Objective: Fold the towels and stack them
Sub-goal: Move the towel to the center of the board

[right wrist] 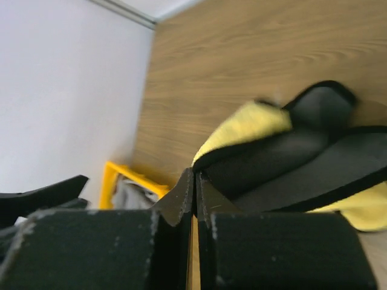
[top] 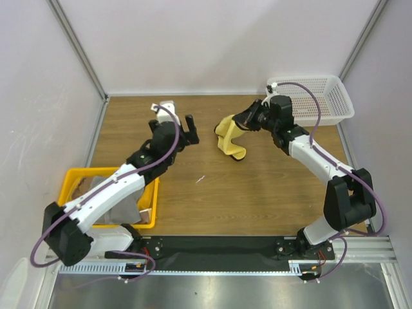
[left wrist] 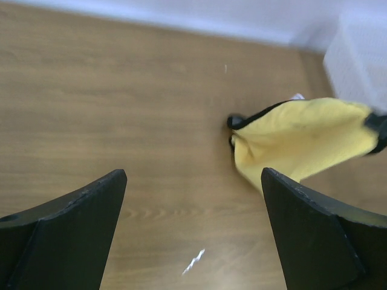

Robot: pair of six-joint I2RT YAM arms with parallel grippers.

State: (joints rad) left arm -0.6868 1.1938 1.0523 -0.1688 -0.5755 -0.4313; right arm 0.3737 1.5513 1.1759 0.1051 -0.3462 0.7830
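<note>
Towels: none looks folded or stacked. Only the yellow towel (top: 230, 140) is out of the tray, so I judge nearly all the work is left.
Desk (top: 212, 199): wooden top. No flattened or folded cloth lies on it.
Yellow tray (top: 76, 171): near left, partly under the left arm. It holds a rumpled grey towel (top: 122, 211) and a tan-orange cloth corner (top: 145, 212), too hidden to name.
White mesh basket (top: 335, 96): far right corner, beside the right wrist. It looks empty.
Yellow towel: mid-desk toward the far side, bunched, with dark edging. Its upper end is lifted and its lower end touches the desk.
Right claw (top: 243, 122): pinched tight on the yellow towel's upper edge.
Left claw (left wrist: 193, 175): spread wide and holding nothing. It hovers left of the yellow towel, apart from it.
Remaining, by my reading: spread and fold the yellow towel, then fetch, fold and stack the others.
</note>
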